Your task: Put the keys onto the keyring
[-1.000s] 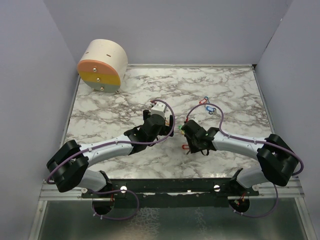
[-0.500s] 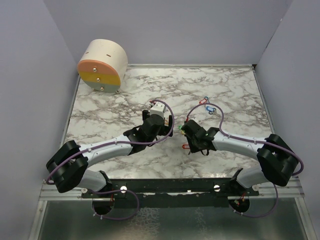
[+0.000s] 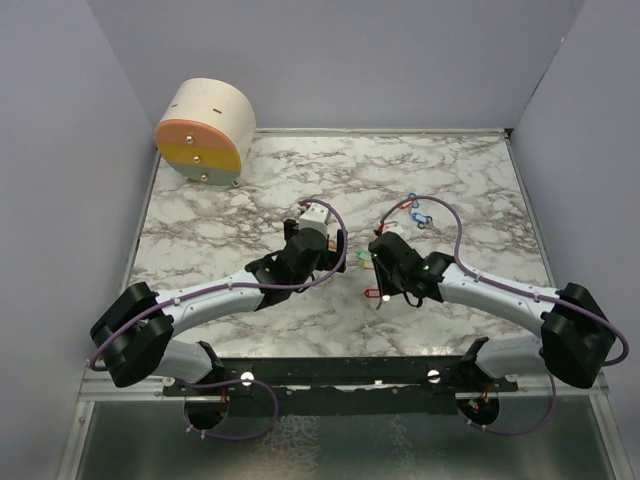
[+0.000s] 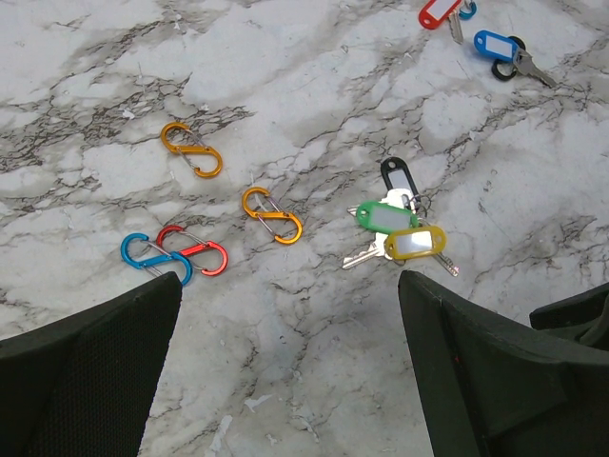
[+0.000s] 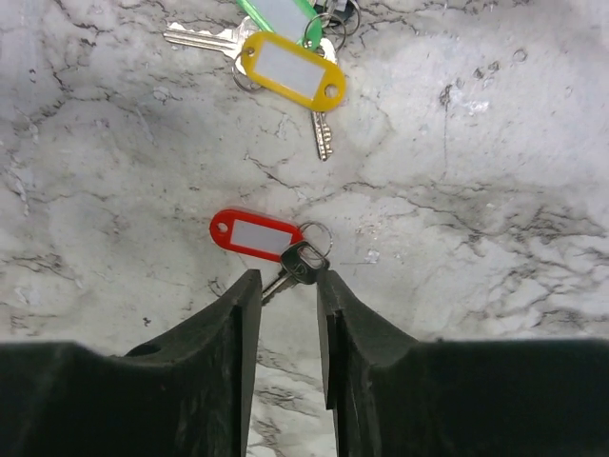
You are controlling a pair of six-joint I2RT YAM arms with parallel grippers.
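In the right wrist view a red-tagged key lies on the marble, ringed to a black-headed key. My right gripper stands over it with the jaws a narrow gap apart. The black key's head and blade lie between the fingertips. In the top view this gripper is by the red tag. My left gripper is wide open and empty. Ahead of it lie a green tag, a yellow tag, a black tag and several carabiner keyrings: orange, orange, red, blue.
A red tag and a blue tag with keys lie farther off, at the back right in the top view. A small cabinet with three coloured drawers stands at the back left corner. Grey walls enclose the marble table.
My right arm has swung, its elbow moving right and its gripper shifting slightly up over the red-tagged key. The left arm has barely moved.
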